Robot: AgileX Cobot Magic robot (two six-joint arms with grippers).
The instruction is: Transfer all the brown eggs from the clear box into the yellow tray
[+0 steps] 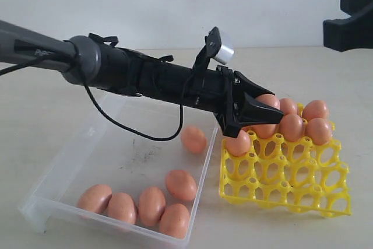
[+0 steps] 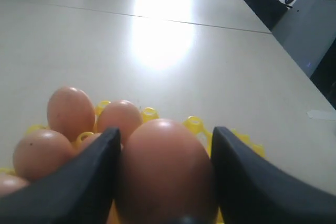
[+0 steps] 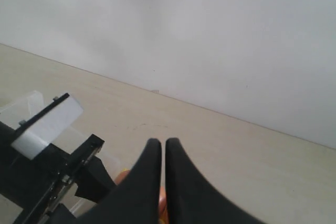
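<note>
Now your left claw (image 1: pixel 265 115) pinches a brown egg (image 2: pixel 165 174) over the far left of the yellow tray (image 1: pixel 303 193); your right claw (image 3: pixel 164 148) is pressed together. Next, set the egg in an empty cup (image 1: pixel 265 170); let go softly.

No text, label, brand, number or sign can be read in any of the three views. A faint pale marking is seen on the grey tube of the left arm (image 1: pixel 42 52) in the exterior view — it is too blurred to be made out as letters or figures.
</note>
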